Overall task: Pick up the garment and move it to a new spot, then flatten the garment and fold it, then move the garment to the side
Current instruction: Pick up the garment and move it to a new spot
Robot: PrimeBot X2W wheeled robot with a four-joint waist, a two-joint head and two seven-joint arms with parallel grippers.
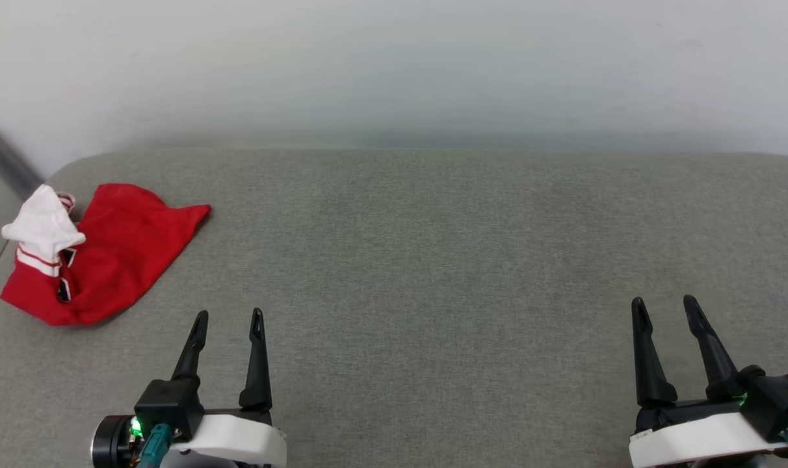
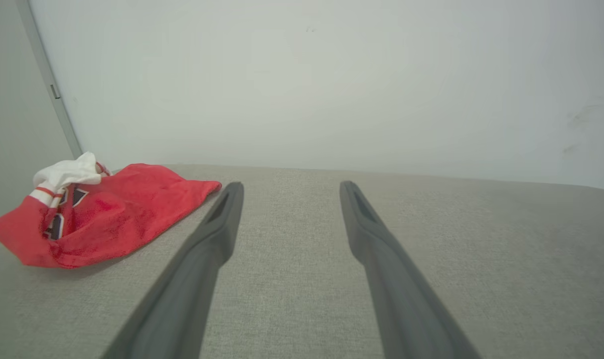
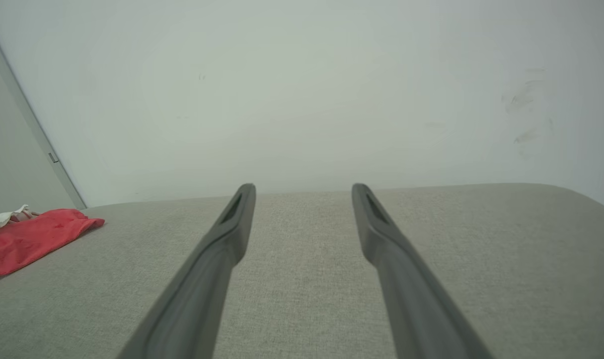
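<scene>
One garment [image 1: 114, 250] lies before us, a red jersey shirt crumpled into a heap at the far left of the grey fabric-covered surface [image 1: 433, 273], close to its left edge. A white sleeve with red-and-white striped trim is bunched on the heap's left side. Bits of a black, white-outlined print peek out of the folds just below it, but we cannot read the print. One red corner points right, toward the middle of the surface. Nearer to us and slightly right of the heap we see our left gripper [image 1: 229, 314], its two dark fingers spread wide with nothing between them and clear of the cloth. Our right gripper [image 1: 664, 301] sits well apart at the near right, likewise spread wide and holding nothing, over bare fabric. Behind the surface rises a pale wall [image 1: 394, 65], and a grey metal strip [image 1: 4, 162] runs diagonally at the far left.
</scene>
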